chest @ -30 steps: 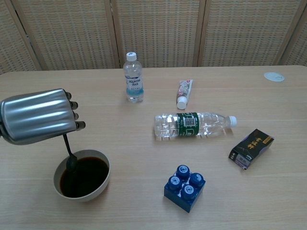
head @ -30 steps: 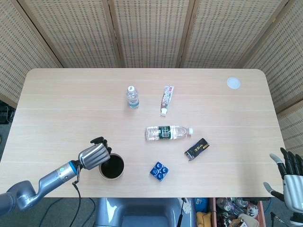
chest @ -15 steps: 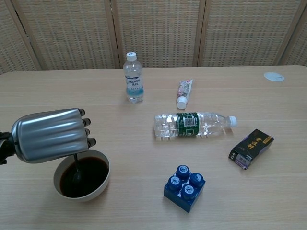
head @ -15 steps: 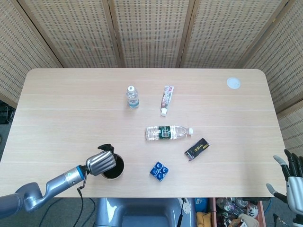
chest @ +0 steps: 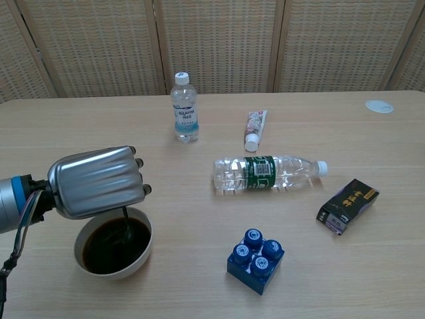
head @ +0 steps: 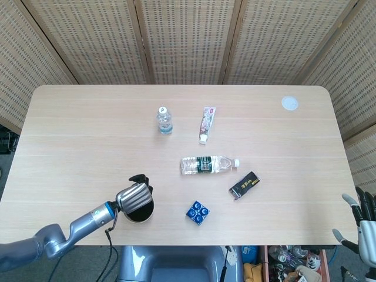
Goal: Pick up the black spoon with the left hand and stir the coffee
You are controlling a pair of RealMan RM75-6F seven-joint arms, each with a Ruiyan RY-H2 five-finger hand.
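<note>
A white cup of dark coffee stands near the table's front left edge. My left hand hovers right over it, fingers curled around the black spoon, whose thin handle drops from the hand into the coffee on the cup's right side. The spoon's bowl is hidden under the liquid. In the head view the hand covers most of the cup. My right hand shows only at the lower right corner of the head view, off the table, fingers spread and holding nothing.
A blue toy brick sits right of the cup. A water bottle lies on its side mid-table, a black box to the right of it. An upright small bottle, a toothpaste tube and a white disc lie further back.
My left hand has carried the spoon from the cup's left rim across to its right side, with the spoon staying dipped in the coffee. My right hand has shifted slightly at the frame corner.
</note>
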